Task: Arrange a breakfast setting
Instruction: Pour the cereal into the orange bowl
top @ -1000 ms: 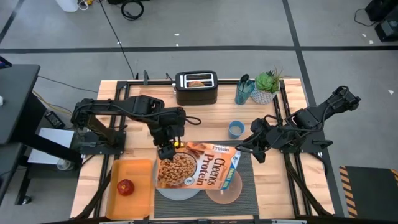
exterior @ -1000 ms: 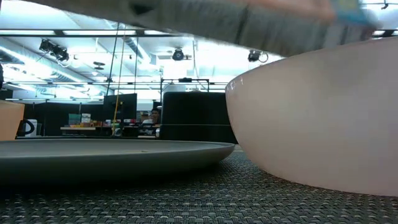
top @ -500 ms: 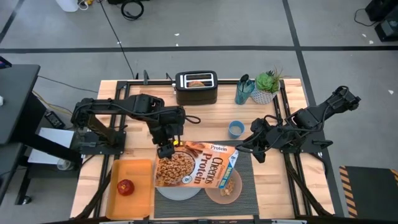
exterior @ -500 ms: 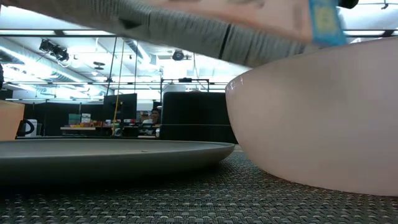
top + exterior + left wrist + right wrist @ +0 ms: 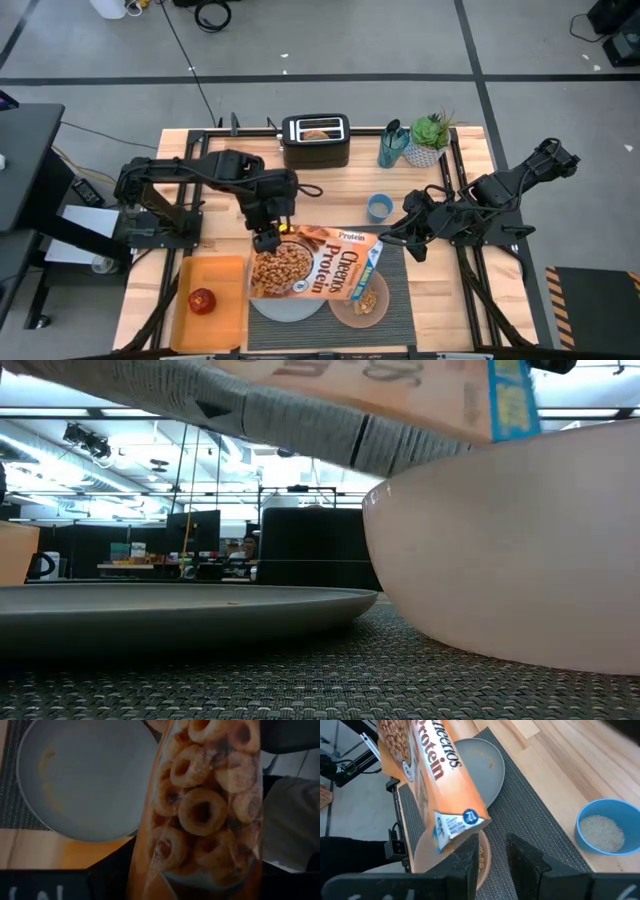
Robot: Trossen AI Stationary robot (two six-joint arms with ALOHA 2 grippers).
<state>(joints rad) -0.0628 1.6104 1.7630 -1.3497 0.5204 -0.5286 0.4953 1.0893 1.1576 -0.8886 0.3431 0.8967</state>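
Note:
My left gripper [image 5: 266,238] is shut on an orange cereal box [image 5: 315,265], held above the pale blue-grey plate [image 5: 288,306] and the pink bowl [image 5: 362,300]. Both stand on the dark ribbed mat [image 5: 400,290]. Brown cereal [image 5: 368,299] lies in the bowl. The box's open end [image 5: 452,825] is over the bowl's rim. My right gripper [image 5: 490,862] is open and empty above the mat's right side [image 5: 415,245]. The red apple [image 5: 203,300] lies on the orange tray. A bagel [image 5: 318,133] sticks in the toaster's slot. My left gripper holds the cereal box by its closed end, at the far left corner [image 5: 272,244], coming from above and from the table's far side. The box [image 5: 200,810] is lifted clear, nearly flat with its printed face up. The fingers themselves show at that corner.
A black toaster [image 5: 315,142], a blue cup with dark utensils [image 5: 391,146] and a potted plant [image 5: 430,138] stand along the far edge. A small blue bowl of white grains [image 5: 379,207] stands just beyond the mat. The orange tray [image 5: 225,310] lies at the near left.
My left gripper has kept the cereal box almost in place and poured cereal from its open end. The box is still over the pink bowl, and the cereal in the bowl now shows.

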